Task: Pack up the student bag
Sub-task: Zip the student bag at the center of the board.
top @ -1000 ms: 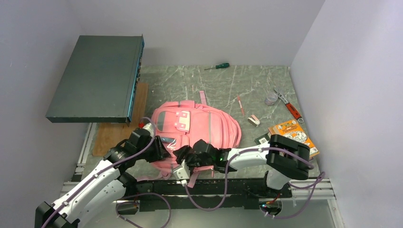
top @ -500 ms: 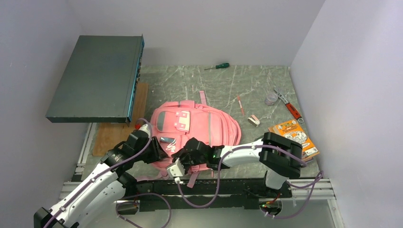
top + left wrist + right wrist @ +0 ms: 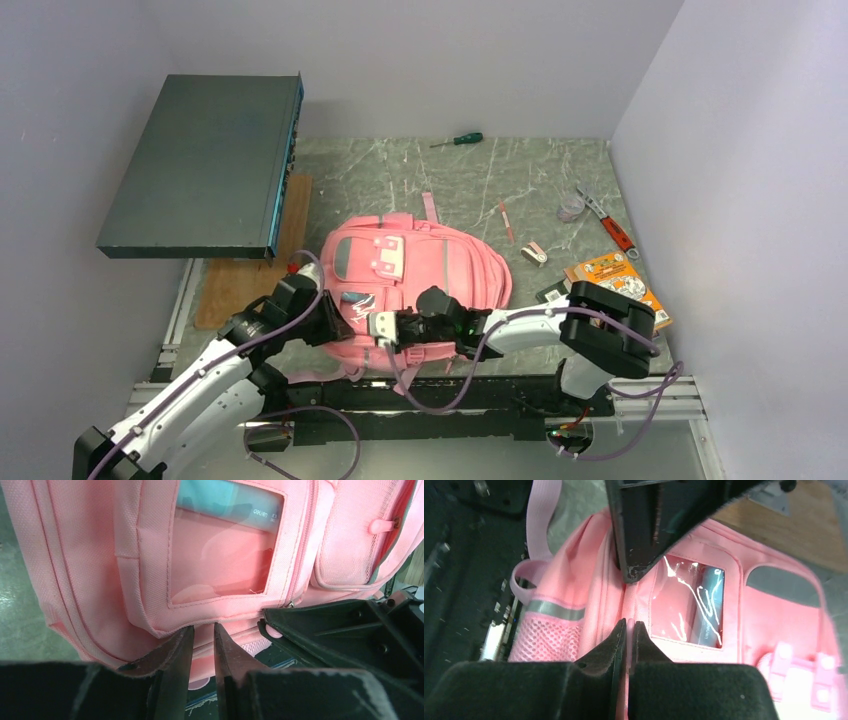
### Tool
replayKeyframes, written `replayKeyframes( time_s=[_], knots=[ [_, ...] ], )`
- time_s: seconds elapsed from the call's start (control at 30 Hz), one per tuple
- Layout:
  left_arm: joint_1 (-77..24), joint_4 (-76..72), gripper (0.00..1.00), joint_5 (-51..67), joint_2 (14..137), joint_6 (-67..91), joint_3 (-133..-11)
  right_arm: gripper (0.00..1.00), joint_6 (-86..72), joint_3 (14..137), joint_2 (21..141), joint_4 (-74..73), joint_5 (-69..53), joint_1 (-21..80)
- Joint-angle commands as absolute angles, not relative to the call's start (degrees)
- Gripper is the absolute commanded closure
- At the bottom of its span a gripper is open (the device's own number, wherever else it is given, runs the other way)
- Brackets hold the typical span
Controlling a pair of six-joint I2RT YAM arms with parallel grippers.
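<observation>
The student bag (image 3: 420,265), a pink backpack, lies flat on the table with its front up. Its clear window pocket (image 3: 230,555) holds a teal box (image 3: 709,605). My right gripper (image 3: 372,326) sits at the bag's near edge, shut on a thin pink tab of the bag (image 3: 629,624) beside the zipper line. My left gripper (image 3: 335,318) is at the bag's near left corner. Its fingers (image 3: 203,626) stand a narrow gap apart just under the window pocket's edge. Whether fabric is pinched there is unclear. The left gripper's finger (image 3: 644,540) shows in the right wrist view.
A dark flat case (image 3: 200,165) stands raised at the back left over a wooden board (image 3: 240,280). At the back lies a green screwdriver (image 3: 460,140). To the right are a pink pen (image 3: 505,220), a clear cup (image 3: 570,208), a red-handled tool (image 3: 615,230) and an orange book (image 3: 615,285).
My right gripper stayed at the bag's near edge and closed on the pink tab. The left fingers narrowed, and the bag's near edge shifted slightly.
</observation>
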State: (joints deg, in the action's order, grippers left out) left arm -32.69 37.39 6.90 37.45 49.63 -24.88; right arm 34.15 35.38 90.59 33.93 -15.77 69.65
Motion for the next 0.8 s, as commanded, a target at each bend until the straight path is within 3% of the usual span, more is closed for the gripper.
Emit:
replayKeyframes(
  time_s=[0.0, 0.2, 0.53, 0.77],
  knots=[
    [-32.52, 36.38, 0.73, 3.12, 39.70, 50.05, -23.64, 1.00, 10.50, 33.15, 88.40, 43.71, -23.88, 67.31],
    [-32.52, 36.69, 0.78, 2.66, 41.16, 49.73, -24.51, 1.00, -20.50, 33.60, 94.33, 57.63, -33.01, 55.79],
    [-32.95, 25.47, 0.49, 16.41, 39.46, 44.67, -28.56, 1.00, -56.21, 37.34, 112.82, 81.78, -40.09, 48.83],
    [-32.96, 25.95, 0.64, 12.53, 50.26, 48.17, -24.95, 1.00, -55.74, 35.86, 110.24, 74.84, -33.74, 46.31]
  ],
)
